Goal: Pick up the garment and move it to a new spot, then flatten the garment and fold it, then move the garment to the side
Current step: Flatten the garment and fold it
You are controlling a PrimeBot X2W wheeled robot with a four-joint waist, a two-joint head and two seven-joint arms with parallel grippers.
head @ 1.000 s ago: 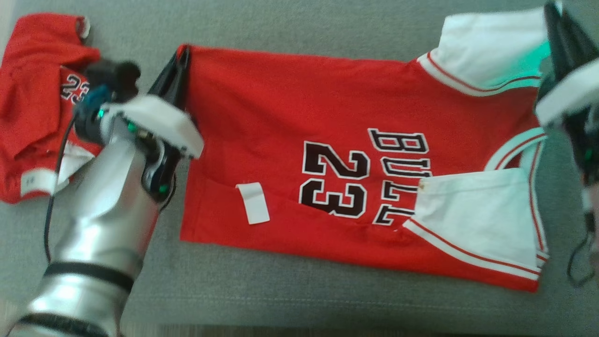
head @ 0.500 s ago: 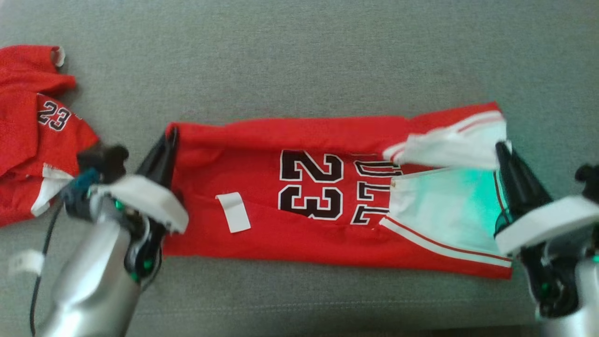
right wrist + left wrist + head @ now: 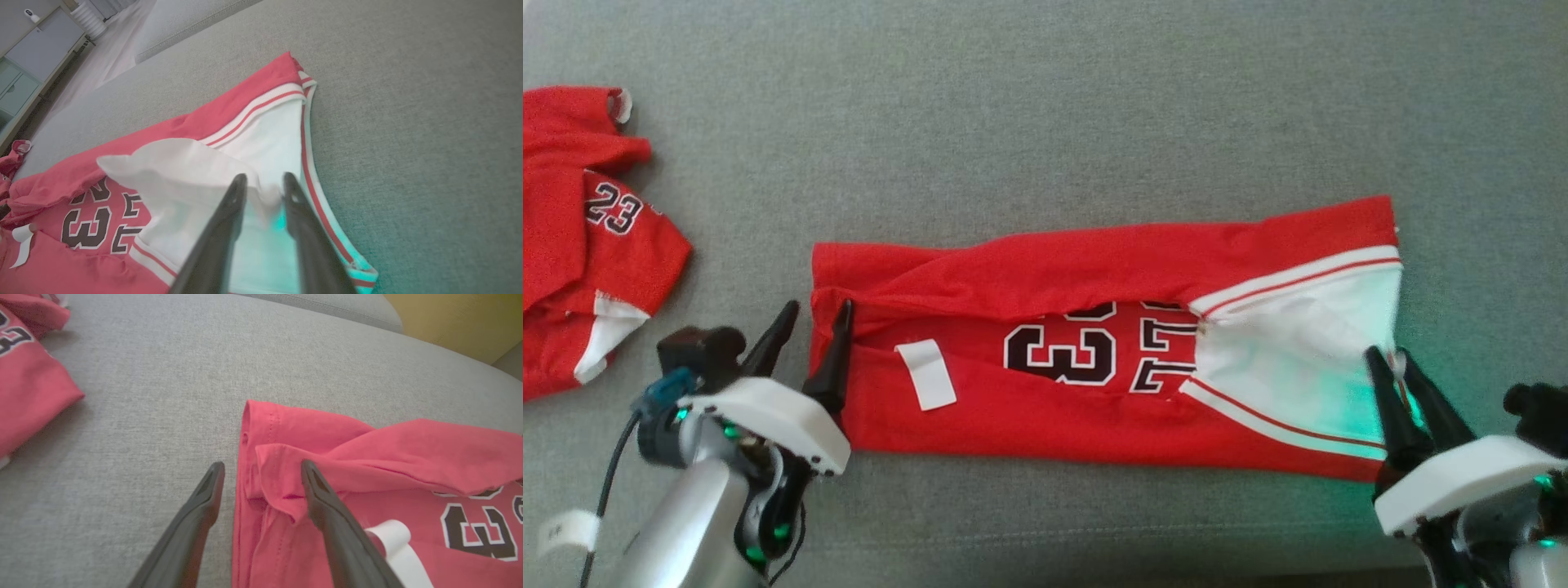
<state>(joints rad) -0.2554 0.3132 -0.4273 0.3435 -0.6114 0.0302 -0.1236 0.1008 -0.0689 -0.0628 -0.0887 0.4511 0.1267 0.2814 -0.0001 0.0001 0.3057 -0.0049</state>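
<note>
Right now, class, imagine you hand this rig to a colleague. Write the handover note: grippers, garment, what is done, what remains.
Left gripper: open at the jersey's hem end, one finger over red cloth, one over the grey cushion.
Right gripper: jaws parted at the white sleeve end; no clear grip.
Jersey: a long flat band, both long edges folded in over the number.
Second jersey: bunched at far left, apart.
Done: laid out, lengthwise folds.
Left: probably a crosswise fold, then move it aside.
</note>
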